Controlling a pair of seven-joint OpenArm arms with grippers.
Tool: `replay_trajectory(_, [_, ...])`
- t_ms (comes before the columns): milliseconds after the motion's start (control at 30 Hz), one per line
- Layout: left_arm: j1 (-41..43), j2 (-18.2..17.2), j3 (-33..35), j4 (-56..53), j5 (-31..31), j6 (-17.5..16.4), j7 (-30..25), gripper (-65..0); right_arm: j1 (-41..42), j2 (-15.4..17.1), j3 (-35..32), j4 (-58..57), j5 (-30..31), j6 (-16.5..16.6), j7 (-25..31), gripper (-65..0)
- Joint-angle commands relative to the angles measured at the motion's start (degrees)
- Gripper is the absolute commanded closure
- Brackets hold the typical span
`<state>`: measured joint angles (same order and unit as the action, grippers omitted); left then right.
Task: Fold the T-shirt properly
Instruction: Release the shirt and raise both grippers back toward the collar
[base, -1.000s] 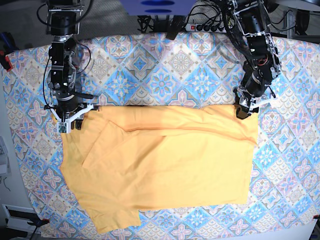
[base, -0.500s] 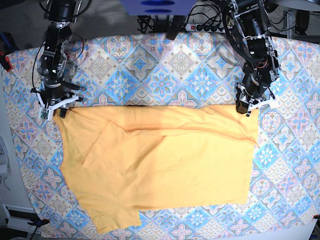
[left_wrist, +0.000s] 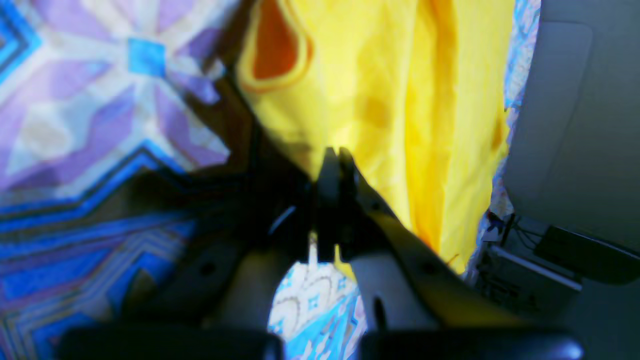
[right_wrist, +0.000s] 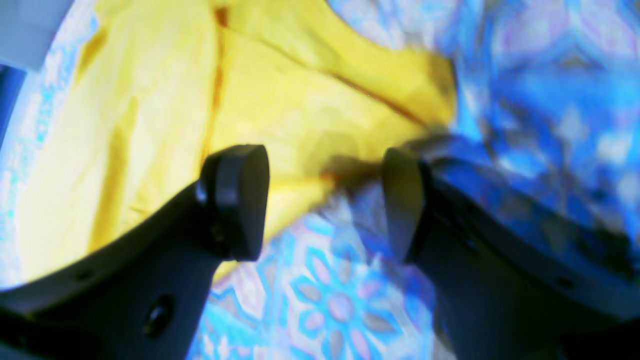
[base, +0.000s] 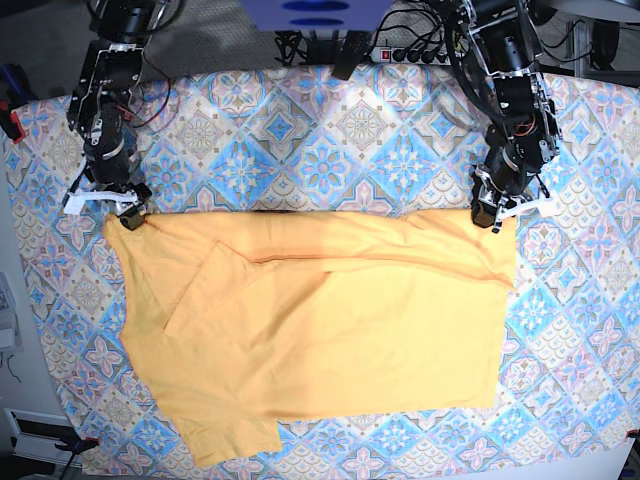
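The T-shirt (base: 320, 330) lies spread across the middle and near part of the patterned tablecloth (base: 330, 130). It is mostly flat. Its far edge runs straight left to right between the two arms. A flap of fabric is folded over on the left half, with a diagonal crease. A long horizontal wrinkle runs just near of the far edge. The near-left corner hangs lower than the rest, close to the near edge of the table.

Left gripper (base: 494, 217), at the right of the base view: it sits on the far-right corner of the shirt. In the left wrist view the fingers (left_wrist: 327, 170) are pressed together with no visible gap, and yellow cloth (left_wrist: 400, 100) meets them at the tips. It is closed on the shirt's corner. A hemmed opening with a darker orange inside shows at the top of that view.

Right gripper (base: 112, 205), at the left of the base view: it is at the far-left corner of the shirt, just at the fabric's edge. In the right wrist view (right_wrist: 325, 200) the jaws stand wide apart. Tablecloth pattern and the shirt's edge (right_wrist: 300, 115) show in the gap. Nothing is held between them. The left fingertip (right_wrist: 240, 195) overlaps yellow fabric in the picture; contact cannot be told.

A power strip (base: 410, 55) with cables lies beyond the left edge of the table.
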<state>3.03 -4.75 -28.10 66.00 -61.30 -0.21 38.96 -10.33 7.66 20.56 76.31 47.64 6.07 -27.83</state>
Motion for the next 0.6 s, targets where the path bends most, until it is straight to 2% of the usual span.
replay_trajectory(0, [0.09, -0.21, 0.01, 0.33, -0.02, 0.34, 0.38, 0.0, 1.14, 1.61, 0.23, -0.40, 2.34, 0.75, 1.33, -35.2])
replay_trajectory(67, [0.09, -0.21, 0.01, 0.33, -0.02, 0.34, 0.38, 0.0, 2.64, 1.88, 0.15, -2.07, 4.63, 0.75, 1.33, -35.2])
replay_trajectory(567, [0.09, -0.30, -0.17, 0.33, -0.02, 0.34, 0.38, 0.0, 10.81, 1.88, 0.06, -14.38, 4.71, 0.84, 1.33, -35.2])
